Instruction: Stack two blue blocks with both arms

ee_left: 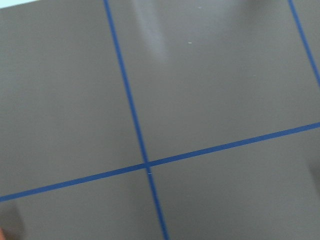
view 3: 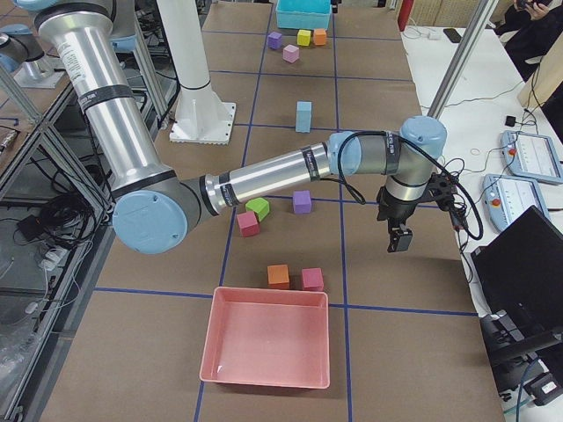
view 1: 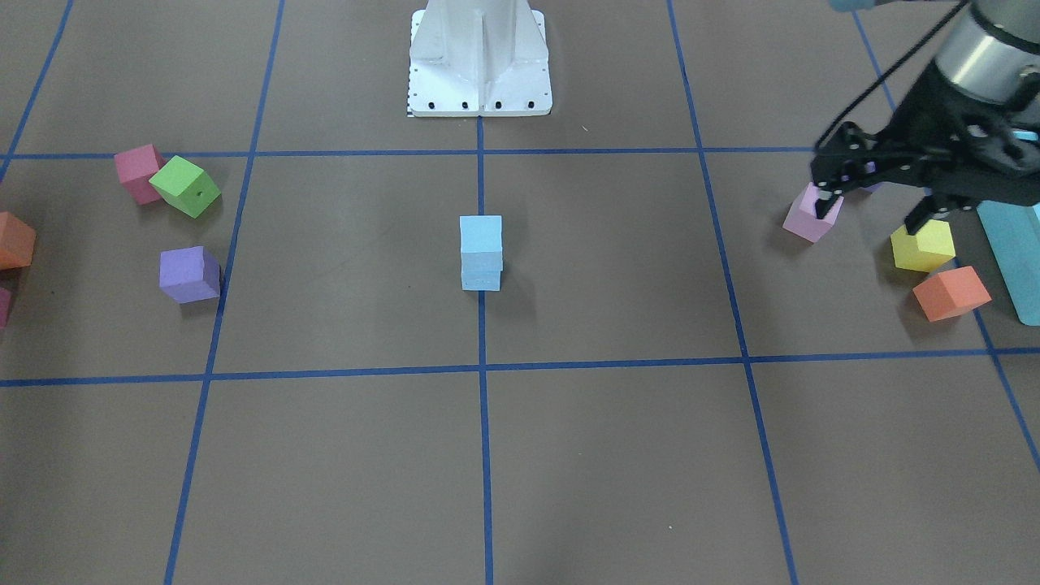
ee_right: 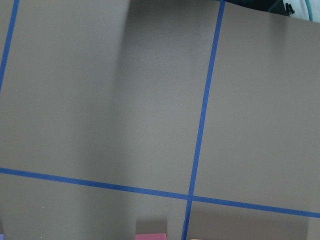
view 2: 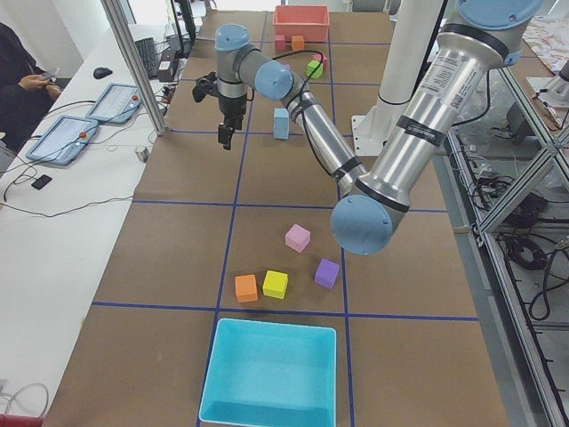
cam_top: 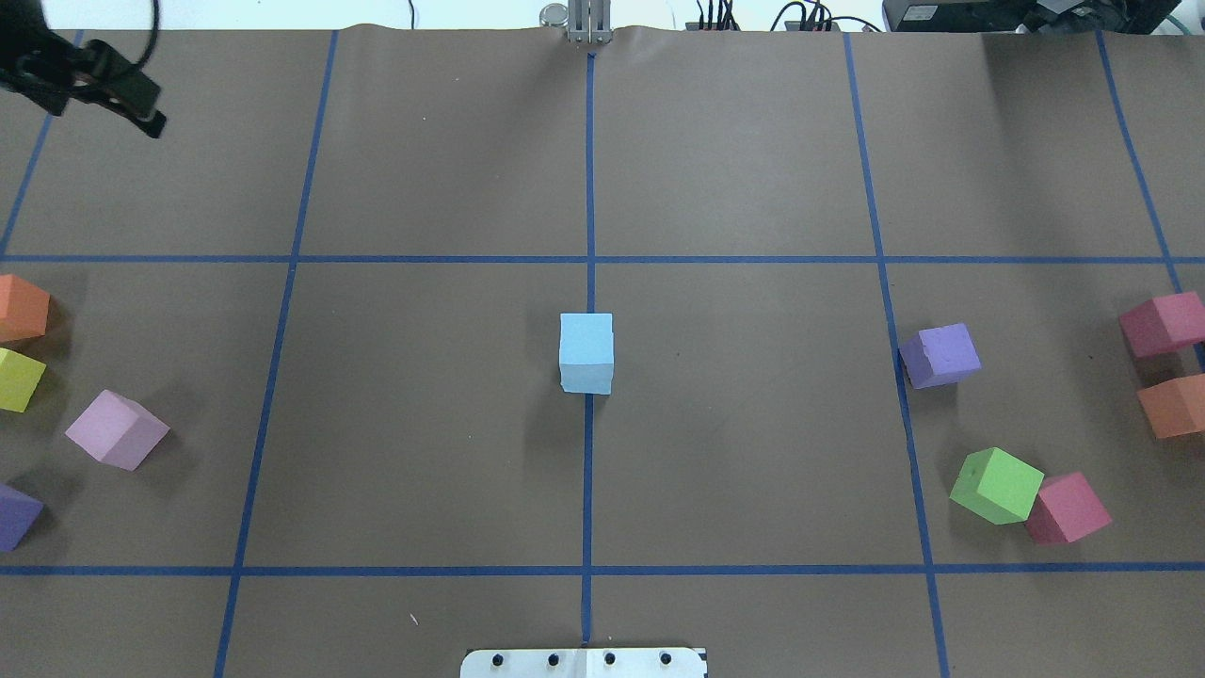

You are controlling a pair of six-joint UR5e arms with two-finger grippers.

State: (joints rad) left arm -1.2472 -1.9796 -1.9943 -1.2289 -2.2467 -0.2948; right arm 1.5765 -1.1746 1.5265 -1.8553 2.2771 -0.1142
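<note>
The two blue blocks (view 1: 481,252) stand stacked one on the other at the table's centre, on the middle blue line; the stack also shows in the overhead view (cam_top: 586,353). My left gripper (view 1: 873,210) hangs high above the table's left far part, open and empty, well away from the stack; it also shows in the exterior left view (view 2: 225,135). My right gripper (view 3: 400,237) shows only in the exterior right view, raised over the right far part of the table. It is open.
On the robot's left lie pink (cam_top: 117,429), yellow (cam_top: 19,379), orange (cam_top: 21,308) and purple cubes, with a turquoise box (view 2: 267,374). On its right lie purple (cam_top: 939,355), green (cam_top: 996,485), magenta and orange cubes and a pink tray (view 3: 264,343).
</note>
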